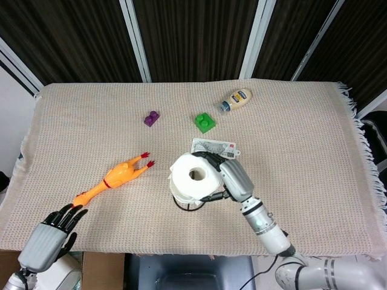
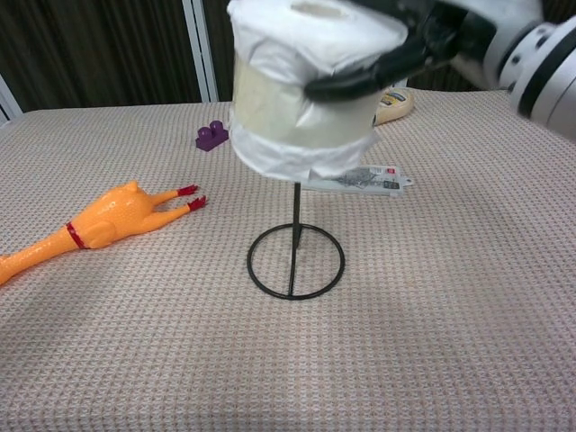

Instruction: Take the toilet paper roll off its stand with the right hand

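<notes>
My right hand (image 1: 233, 178) (image 2: 423, 45) grips the white toilet paper roll (image 1: 192, 176) (image 2: 306, 85) from its right side and holds it high above the table. The black wire stand (image 2: 296, 256) (image 1: 188, 206) sits on the cloth below. Its thin upright rod still enters the roll's underside, and only its ring base and lower rod show. In the head view the roll hides most of the stand. My left hand (image 1: 48, 237) hangs off the table's front left corner, fingers spread, holding nothing.
An orange rubber chicken (image 1: 115, 178) (image 2: 90, 225) lies left of the stand. A flat white packet (image 1: 214, 147) (image 2: 355, 178) lies just behind it. Farther back are a green block (image 1: 204, 122), a purple block (image 1: 151, 118) (image 2: 211, 136) and a small mayonnaise bottle (image 1: 236, 99).
</notes>
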### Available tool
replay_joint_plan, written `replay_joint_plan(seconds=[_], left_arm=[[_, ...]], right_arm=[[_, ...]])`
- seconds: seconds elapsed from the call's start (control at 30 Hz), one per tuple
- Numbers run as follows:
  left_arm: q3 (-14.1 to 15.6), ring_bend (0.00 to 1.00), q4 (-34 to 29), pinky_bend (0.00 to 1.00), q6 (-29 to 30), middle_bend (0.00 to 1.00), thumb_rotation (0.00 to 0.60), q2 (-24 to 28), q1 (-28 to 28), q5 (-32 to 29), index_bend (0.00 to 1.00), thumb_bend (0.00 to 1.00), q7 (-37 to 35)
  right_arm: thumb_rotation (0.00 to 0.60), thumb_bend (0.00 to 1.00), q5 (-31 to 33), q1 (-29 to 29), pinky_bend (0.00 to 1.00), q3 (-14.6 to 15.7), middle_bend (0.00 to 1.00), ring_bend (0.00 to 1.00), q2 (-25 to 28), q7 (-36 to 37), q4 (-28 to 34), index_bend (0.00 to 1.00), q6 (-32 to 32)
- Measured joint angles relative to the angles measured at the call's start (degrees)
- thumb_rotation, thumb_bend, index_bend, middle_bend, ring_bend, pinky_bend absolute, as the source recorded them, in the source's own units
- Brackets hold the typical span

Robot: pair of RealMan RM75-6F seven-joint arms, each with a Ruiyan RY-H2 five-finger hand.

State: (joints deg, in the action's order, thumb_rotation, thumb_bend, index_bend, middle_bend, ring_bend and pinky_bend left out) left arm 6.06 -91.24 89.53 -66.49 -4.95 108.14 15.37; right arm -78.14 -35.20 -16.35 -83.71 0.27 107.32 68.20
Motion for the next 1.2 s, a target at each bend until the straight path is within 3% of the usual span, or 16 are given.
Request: replay_joint_plan(seconds=[0.23, 0.37, 0.5, 0.67, 0.9, 1.1, 1.2], left_arm=[[0.02, 0.16, -0.23, 0.37, -0.57, 0.17, 0.600, -0.05, -0.16, -0.16, 0.17, 0.55, 0.38], [-0.04, 0.16, -0.32, 0.36, -0.79, 0.17, 0.600, -0.05, -0.25, -0.30, 0.17, 0.55, 0.41], [-0.09, 0.16, -0.46, 0.37, -1.08, 0.17, 0.600, -0.01, -0.36, -0.52, 0.17, 0.55, 0.50], [-0.09, 0.16, -0.52, 0.37, -1.18, 0.17, 0.600, 0.00, -0.42, -0.55, 0.17, 0.55, 0.52], [-0.23, 0.16, -0.46, 0.37, -0.79, 0.17, 0.600, 0.00, -0.37, -0.57, 0.17, 0.55, 0.24], [-0.17, 0.16, -0.36, 0.37, -1.09, 0.17, 0.600, -0.10, -0.44, -0.63, 0.17, 0.55, 0.53], [-0.24, 0.16, -0.36, 0.37, -1.06, 0.17, 0.600, -0.13, -0.40, -0.83, 0.17, 0.55, 0.55]], right_arm=[[0.600, 0.12, 2.25, 2.84, 0.66, -4.43, 0.52, 0.46, 11.79, -3.21, 12.03, 0.67, 3.20], [0.600, 0.12, 1.99, 5.49, 0.66, -5.13, 0.52, 0.46, 17.24, -2.40, 16.29, 0.67, 4.90], [0.600, 0.12, -0.76, 9.04, 0.66, -3.96, 0.52, 0.46, 22.52, 0.29, 18.75, 0.67, 6.21], [0.600, 0.12, -4.67, 13.58, 0.66, 0.56, 0.52, 0.46, 27.53, 3.14, 18.10, 0.67, 7.18], [0.600, 0.12, -7.25, 15.96, 0.66, 4.93, 0.52, 0.46, 25.85, 6.17, 7.03, 0.66, 7.45], [0.600, 0.12, -7.94, 16.18, 0.65, 7.93, 0.52, 0.43, 18.24, 12.20, -10.62, 0.62, 5.85], [0.600, 0.12, -8.15, 15.55, 0.59, 9.15, 0.50, 0.36, 13.52, 16.49, -19.63, 0.54, 3.92]])
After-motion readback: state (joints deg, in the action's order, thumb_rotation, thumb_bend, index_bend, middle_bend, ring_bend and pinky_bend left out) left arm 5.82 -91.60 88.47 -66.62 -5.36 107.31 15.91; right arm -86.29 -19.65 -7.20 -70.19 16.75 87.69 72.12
